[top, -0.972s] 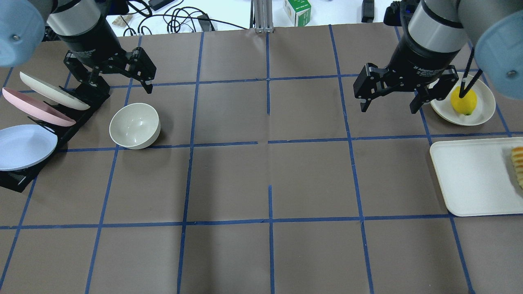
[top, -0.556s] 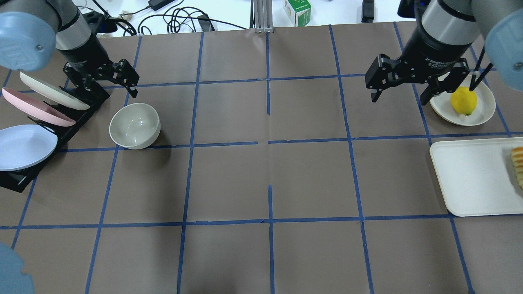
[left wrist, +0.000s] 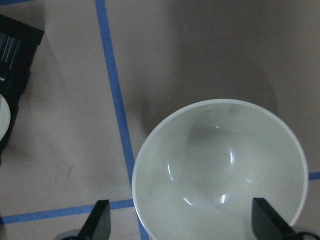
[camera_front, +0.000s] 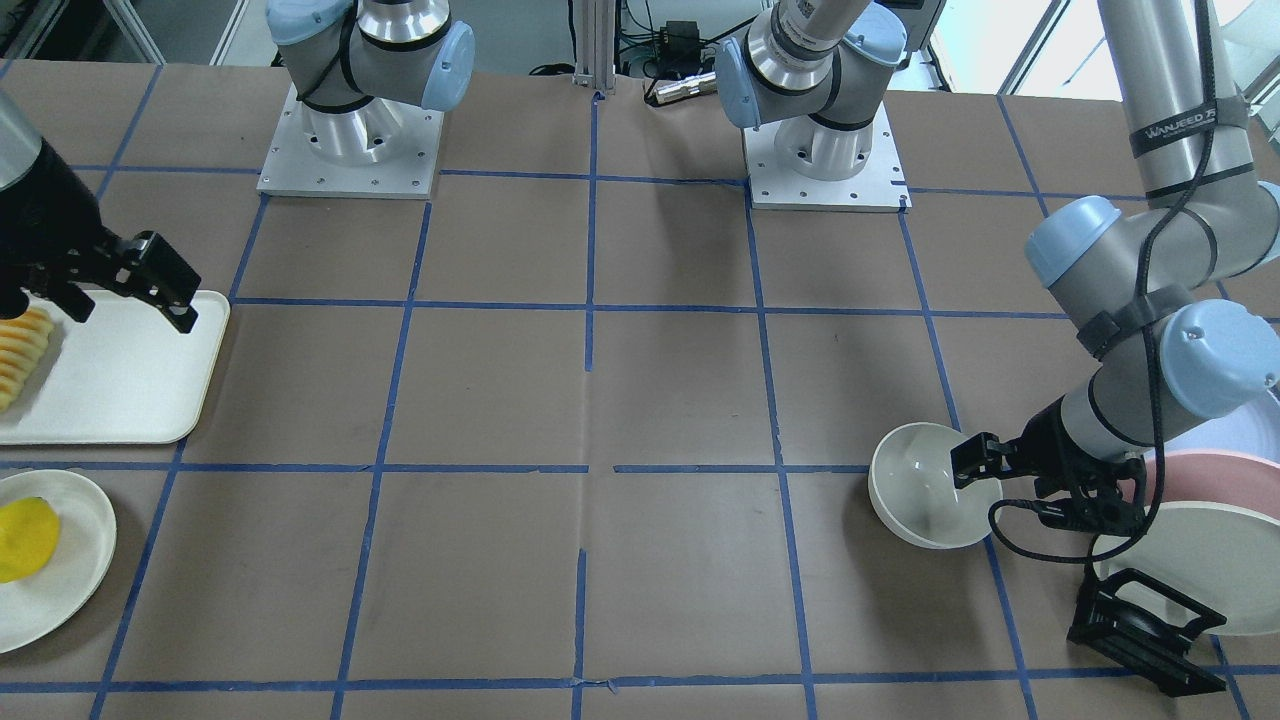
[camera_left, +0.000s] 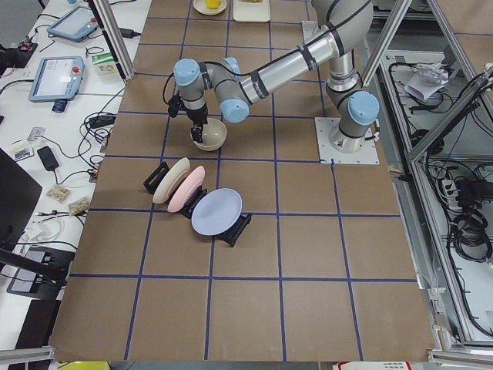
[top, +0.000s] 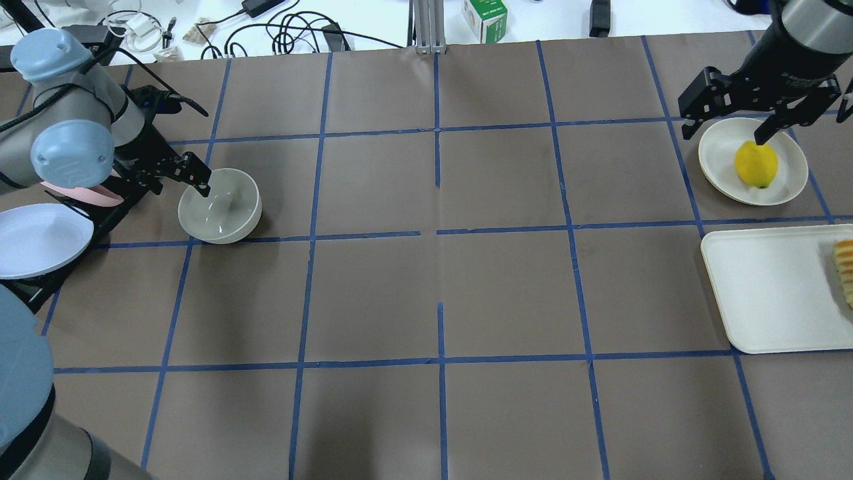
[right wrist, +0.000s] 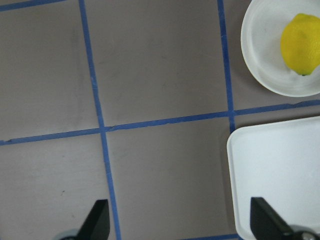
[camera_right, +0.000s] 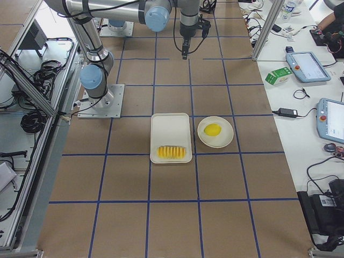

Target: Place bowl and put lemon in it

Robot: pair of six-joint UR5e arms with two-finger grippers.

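Observation:
The cream-white bowl stands upright and empty on the table next to the dish rack; it also shows in the front view and the left wrist view. My left gripper is open and empty at the bowl's rack-side rim, with one finger over the rim. In the wrist view its fingertips stand wide apart. The yellow lemon lies on a small cream plate at the far right. My right gripper is open and empty, raised beside that plate. The lemon is off to one side in its wrist view.
A black dish rack holds a pink plate and a pale blue plate left of the bowl. A white rectangular tray with ridged sliced food lies just in front of the lemon's plate.
My left gripper came down from beside the rack to the bowl's rim. My right gripper moved right and back, towards the lemon's plate. The bowl and lemon have not moved.

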